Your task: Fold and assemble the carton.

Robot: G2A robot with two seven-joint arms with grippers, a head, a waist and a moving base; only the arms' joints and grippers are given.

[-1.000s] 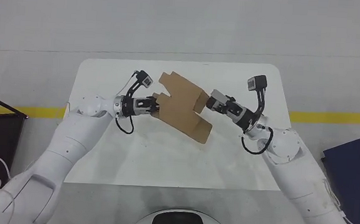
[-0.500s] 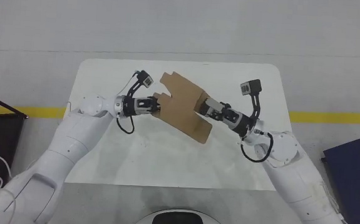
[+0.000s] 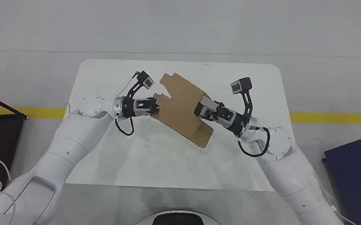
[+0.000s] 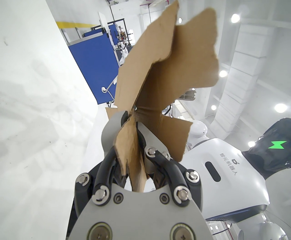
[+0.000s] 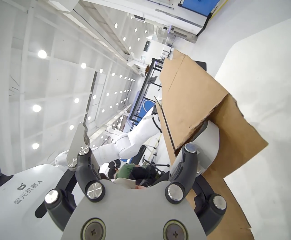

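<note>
- One brown corrugated carton (image 3: 182, 109), not yet a box: flaps splayed and panels only partly creased. It's slung diagonally over the middle of the counter (image 3: 133, 159), between the two hands.
- Left hand (image 3: 157, 106) is clamped tight on a small flap at the carton's left end. In the left wrist view both fingers (image 4: 142, 138) pinch that flap, with the bigger panels fanning out beyond.
- Right hand (image 3: 204, 108) is at the carton's right edge, jaws wide apart, gripping nothing. One finger (image 5: 209, 134) lies against the underside of a bent flap; the other finger (image 5: 78, 141) is clear of the cardboard.
- Can't tell whether the carton's near corner touches the counter.
- Counter is white with rounded corners.
- Yellow floor stripe (image 3: 337, 117) runs off both sides of the counter; dark blue object (image 3: 359, 169) on the floor to the right.
</note>
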